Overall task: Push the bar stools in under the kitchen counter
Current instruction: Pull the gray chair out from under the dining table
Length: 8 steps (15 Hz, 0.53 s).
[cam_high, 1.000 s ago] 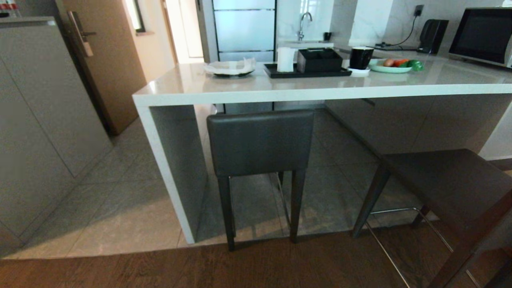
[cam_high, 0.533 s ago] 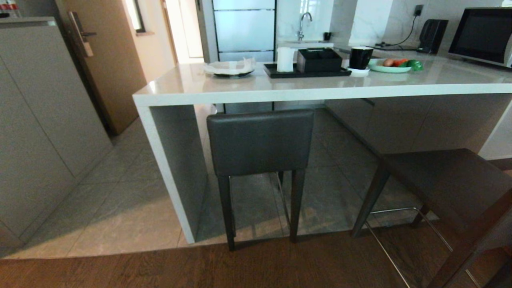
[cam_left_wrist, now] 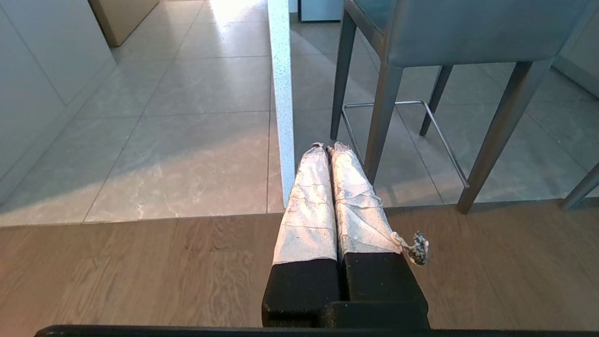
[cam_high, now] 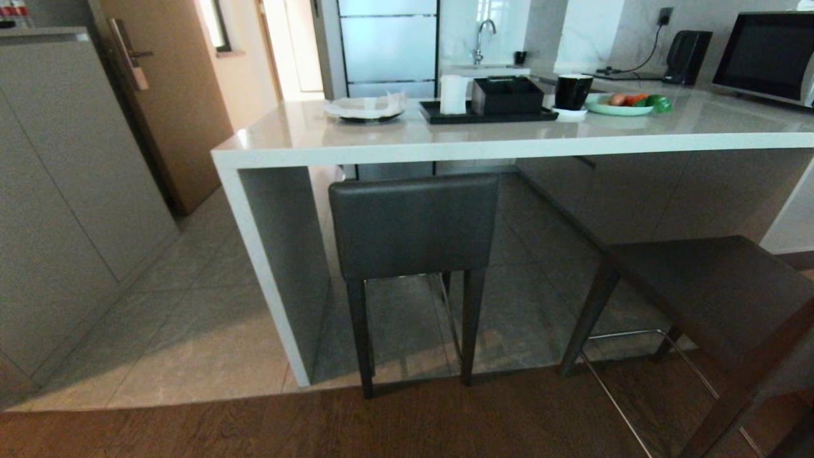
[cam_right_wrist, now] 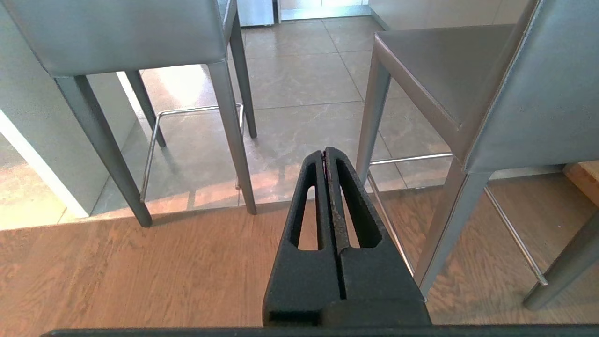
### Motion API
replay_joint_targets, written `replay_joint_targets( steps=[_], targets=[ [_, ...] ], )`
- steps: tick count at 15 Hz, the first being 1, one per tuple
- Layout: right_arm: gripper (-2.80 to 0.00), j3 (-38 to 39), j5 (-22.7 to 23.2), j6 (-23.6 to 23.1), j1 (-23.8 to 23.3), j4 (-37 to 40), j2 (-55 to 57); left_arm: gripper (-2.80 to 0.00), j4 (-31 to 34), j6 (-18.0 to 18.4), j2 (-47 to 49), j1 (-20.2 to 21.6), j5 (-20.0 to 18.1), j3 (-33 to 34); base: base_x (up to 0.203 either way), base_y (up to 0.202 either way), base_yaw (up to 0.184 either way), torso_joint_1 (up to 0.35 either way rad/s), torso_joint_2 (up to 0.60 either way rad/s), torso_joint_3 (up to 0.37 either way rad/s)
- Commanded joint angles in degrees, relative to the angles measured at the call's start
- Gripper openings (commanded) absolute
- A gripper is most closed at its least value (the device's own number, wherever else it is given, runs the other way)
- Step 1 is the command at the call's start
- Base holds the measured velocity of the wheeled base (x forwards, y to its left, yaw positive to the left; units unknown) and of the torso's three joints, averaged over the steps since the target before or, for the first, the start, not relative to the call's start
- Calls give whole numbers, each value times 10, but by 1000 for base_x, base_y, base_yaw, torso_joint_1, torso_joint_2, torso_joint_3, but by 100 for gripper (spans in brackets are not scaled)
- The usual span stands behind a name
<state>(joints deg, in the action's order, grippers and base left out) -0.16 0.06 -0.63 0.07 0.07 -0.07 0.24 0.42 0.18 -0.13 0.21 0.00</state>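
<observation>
One dark grey bar stool (cam_high: 413, 226) stands with its backrest just below the front edge of the kitchen counter (cam_high: 445, 151), near the counter's left end. The second bar stool (cam_high: 718, 292) stands to the right, out from the counter and turned at an angle, its seat in the open. Both stools show in the right wrist view, the left stool (cam_right_wrist: 126, 35) and the right stool (cam_right_wrist: 491, 89). My left gripper (cam_left_wrist: 326, 147), its fingers wrapped in pale tape, hangs shut over the wood floor near the counter's side panel (cam_left_wrist: 282, 100). My right gripper (cam_right_wrist: 324, 151) is shut and empty, low between the two stools. Neither arm shows in the head view.
On the counter sit a plate with paper (cam_high: 367, 107), a black tray with a box (cam_high: 486, 105), a black mug (cam_high: 573, 92), a plate of vegetables (cam_high: 626, 103) and a microwave (cam_high: 766, 57). Grey cabinets (cam_high: 63, 191) stand left. The floor changes from wood (cam_high: 318, 426) to tile (cam_high: 191, 331).
</observation>
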Motion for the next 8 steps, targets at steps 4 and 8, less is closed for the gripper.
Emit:
replay_joint_targets(
  steps=[4,8],
  targets=[
    [-280,1,-1,0,-1,0,0,-280,0,0,1,0,0,0,102,0,-2,2,4,1],
    [-280,1,-1,0,-1,0,1,-280,0,0,1,0,1,0,195,0,1,2,3,2]
  ],
)
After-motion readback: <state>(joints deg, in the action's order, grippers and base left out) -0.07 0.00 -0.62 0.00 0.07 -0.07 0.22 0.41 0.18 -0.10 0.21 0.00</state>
